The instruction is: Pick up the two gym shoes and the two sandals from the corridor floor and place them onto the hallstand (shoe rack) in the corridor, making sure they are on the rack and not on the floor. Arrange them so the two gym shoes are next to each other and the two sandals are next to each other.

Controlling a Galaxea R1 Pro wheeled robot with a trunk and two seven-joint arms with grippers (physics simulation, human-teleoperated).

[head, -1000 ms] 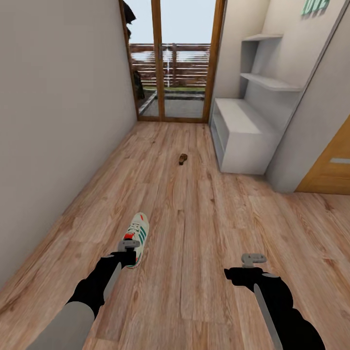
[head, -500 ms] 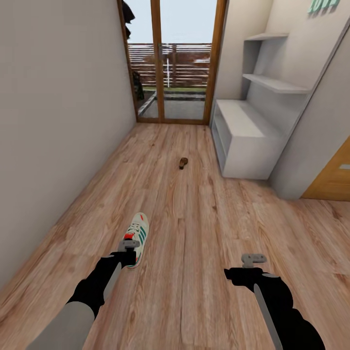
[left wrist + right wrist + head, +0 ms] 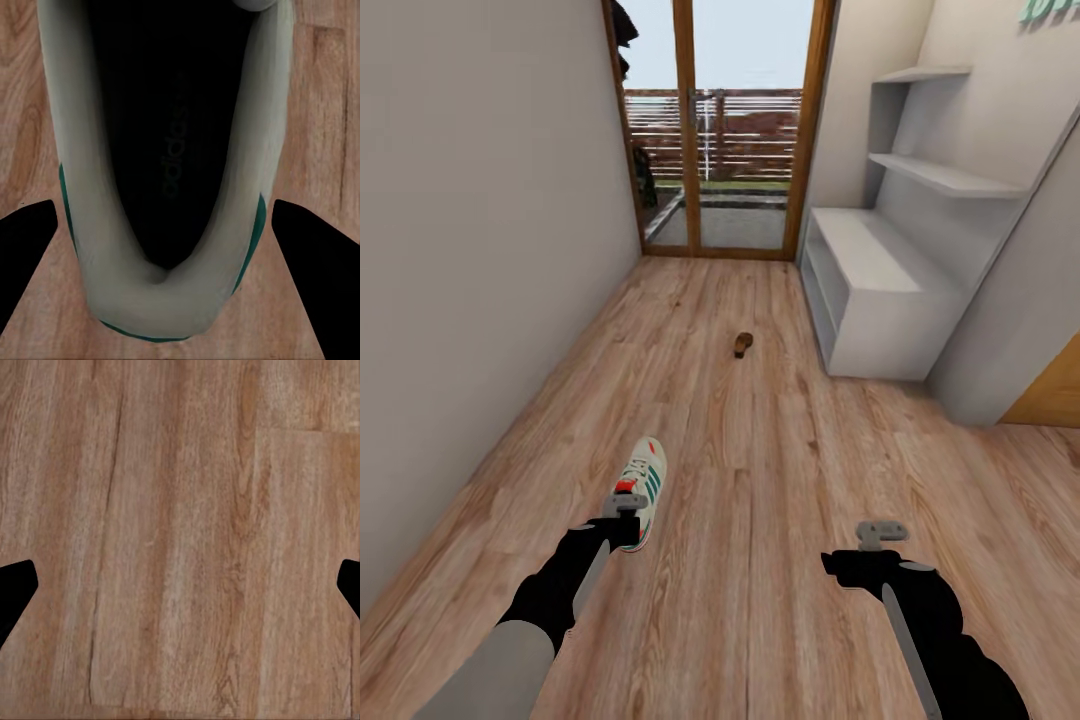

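The left hand [image 3: 622, 512] grips a gym shoe [image 3: 643, 482] by its heel, carried ahead toward the hallstand [image 3: 880, 300]. The right hand [image 3: 881, 532] hangs open, ready for the sandal [image 3: 742, 344] far ahead.

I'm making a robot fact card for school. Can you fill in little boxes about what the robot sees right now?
place: corridor with a wood plank floor
left gripper: shut on a gym shoe, its heel end between the fingers
right gripper: open, nothing in it, over bare floor
sandal: one, small and brown, on the floor farther ahead
shoe rack: pale grey, by the right wall, top bare
far end: glass door with a fence outside
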